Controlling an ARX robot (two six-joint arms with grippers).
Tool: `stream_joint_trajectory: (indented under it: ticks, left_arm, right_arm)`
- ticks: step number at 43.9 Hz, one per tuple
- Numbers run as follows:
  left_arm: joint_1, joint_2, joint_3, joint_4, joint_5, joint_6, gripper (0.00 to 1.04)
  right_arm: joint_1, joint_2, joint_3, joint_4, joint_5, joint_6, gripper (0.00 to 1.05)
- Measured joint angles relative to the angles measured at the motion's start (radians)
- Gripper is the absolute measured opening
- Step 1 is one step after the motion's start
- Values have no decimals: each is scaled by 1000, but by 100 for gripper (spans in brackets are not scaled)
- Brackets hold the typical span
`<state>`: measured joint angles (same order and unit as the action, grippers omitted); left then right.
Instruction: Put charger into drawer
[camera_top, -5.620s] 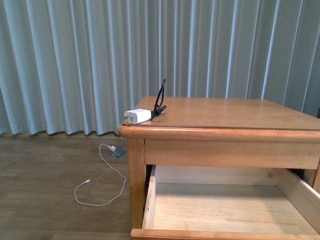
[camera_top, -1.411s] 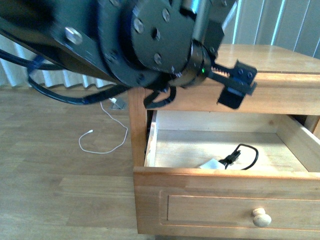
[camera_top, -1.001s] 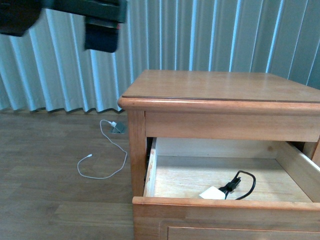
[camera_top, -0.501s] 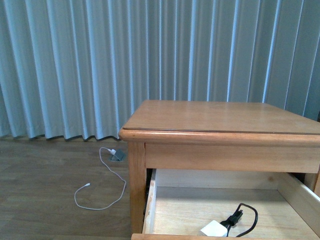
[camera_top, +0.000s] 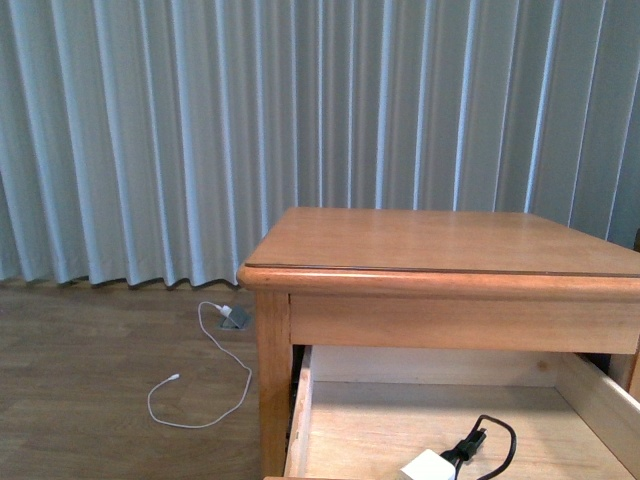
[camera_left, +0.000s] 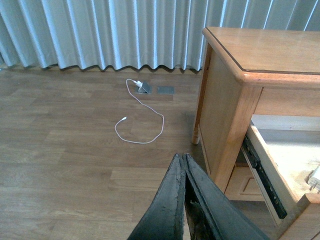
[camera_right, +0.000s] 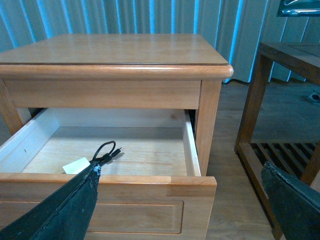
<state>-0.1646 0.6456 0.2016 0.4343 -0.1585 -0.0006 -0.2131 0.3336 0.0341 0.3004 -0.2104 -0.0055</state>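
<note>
Count: one cabinet, one drawer pulled out, one charger, one thin white cable on the floor, two pincers.

Task item: the charger lies flat on the drawer's bottom board, near the front panel and apart from both side walls. Its black cord curls in a loop toward the back of the drawer.

Left pincer: dark fingers pressed together, nothing between them. It hangs over bare floor beside the cabinet's corner leg.
Right pincer: fingers spread wide and empty. It is in front of the drawer's front edge.

Edges and room: the drawer interior is open from above, with most of its bottom board bare. The cabinet top has a rounded overhanging lip. On the right stands a second, darker wooden piece, with a strip of floor between it and the cabinet. The white cable lies well apart from the cabinet leg.

Materials: honey-coloured wood with smooth grain, and a panelled drawer front. The drawer lining is paler. The floor is wood plank. A pleated pale blue-grey curtain hangs behind. The charger is a white rectangular block.
</note>
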Motion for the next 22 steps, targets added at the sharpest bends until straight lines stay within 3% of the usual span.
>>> stream_joint_trajectory:
  ticks: [9, 13, 22]
  left_arm:
    - [56, -100, -75, -18, 54, -1, 4]
    - [129, -142, -98, -38, 147, -1, 4]
    - [162, -245, -142, -96, 158, -1, 4]
  right_arm:
    - [0, 0, 0, 0, 0, 0, 96]
    - [0, 0, 0, 0, 0, 0, 96]
    - [0, 0, 0, 0, 0, 0, 96]
